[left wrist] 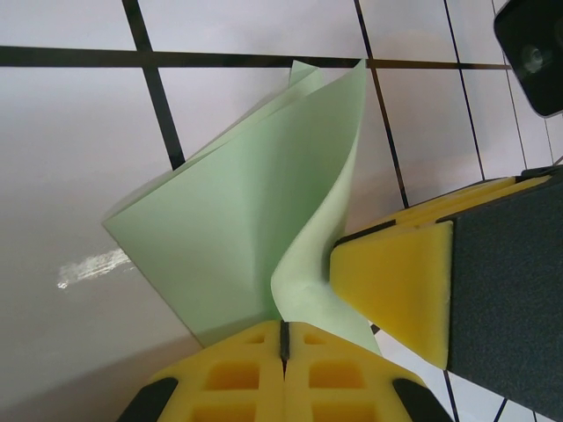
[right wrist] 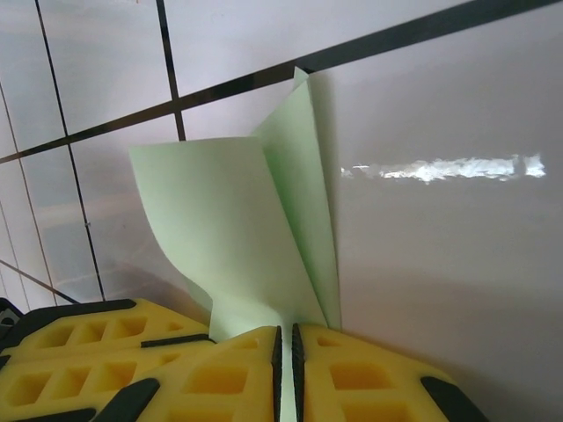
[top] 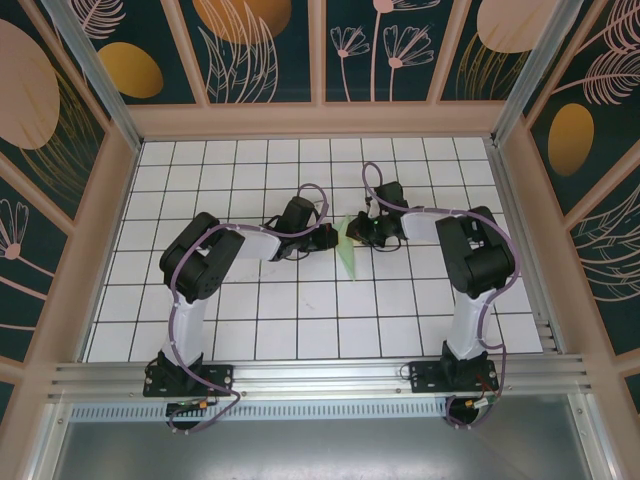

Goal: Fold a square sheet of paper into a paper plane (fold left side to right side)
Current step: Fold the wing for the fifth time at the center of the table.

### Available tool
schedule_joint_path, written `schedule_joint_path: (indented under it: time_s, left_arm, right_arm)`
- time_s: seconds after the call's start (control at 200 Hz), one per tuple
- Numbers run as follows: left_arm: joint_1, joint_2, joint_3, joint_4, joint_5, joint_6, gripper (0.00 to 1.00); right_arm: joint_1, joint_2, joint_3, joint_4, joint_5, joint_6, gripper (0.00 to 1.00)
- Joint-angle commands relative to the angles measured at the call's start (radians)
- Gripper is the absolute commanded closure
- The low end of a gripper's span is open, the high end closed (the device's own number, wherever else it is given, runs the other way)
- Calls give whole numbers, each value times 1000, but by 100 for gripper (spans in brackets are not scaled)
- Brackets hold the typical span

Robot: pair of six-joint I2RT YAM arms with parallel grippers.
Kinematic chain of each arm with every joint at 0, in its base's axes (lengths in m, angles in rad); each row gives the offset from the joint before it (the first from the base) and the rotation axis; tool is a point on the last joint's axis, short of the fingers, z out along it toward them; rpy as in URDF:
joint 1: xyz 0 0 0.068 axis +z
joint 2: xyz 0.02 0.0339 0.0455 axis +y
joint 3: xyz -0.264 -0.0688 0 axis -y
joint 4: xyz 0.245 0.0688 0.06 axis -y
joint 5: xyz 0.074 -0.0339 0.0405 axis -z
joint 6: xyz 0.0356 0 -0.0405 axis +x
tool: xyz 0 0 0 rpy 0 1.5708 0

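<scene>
The square sheet of paper (top: 349, 258) lies mid-table as a pale green creased shape with its point toward the near edge, a half-formed paper plane. In the left wrist view one layer of the paper (left wrist: 229, 229) curls up off the flat part. My left gripper (left wrist: 284, 338) is shut, its tips against the paper's near edge with paper between them. My right gripper (right wrist: 286, 352) is part open around the raised flap (right wrist: 220, 220), and green shows between its pads. One of its yellow fingers (left wrist: 396, 281) holds the curl from the right. Both grippers, left (top: 332, 240) and right (top: 360, 236), meet over the paper.
The white gridded table (top: 250, 320) is walled by wooden panels (top: 100, 230) on three sides. An aluminium rail (top: 320, 375) runs along the near edge by the arm bases. The left gripper's yellow fingers (right wrist: 79, 352) sit close beside the right one.
</scene>
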Motion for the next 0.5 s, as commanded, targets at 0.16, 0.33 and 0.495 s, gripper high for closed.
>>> schedule_joint_path:
  time_s: [0.16, 0.33, 0.495]
  left_arm:
    - [15, 82, -16, -77, -118, 22, 100]
    - [14, 77, -13, -82, -116, 24, 100]
    - [15, 85, -7, -82, -113, 26, 100]
  right_arm:
    - [6, -15, 38, -100, 53, -55, 83]
    - [6, -68, 13, -68, 49, -47, 83]
    - [5, -121, 55, -106, 20, -66, 83]
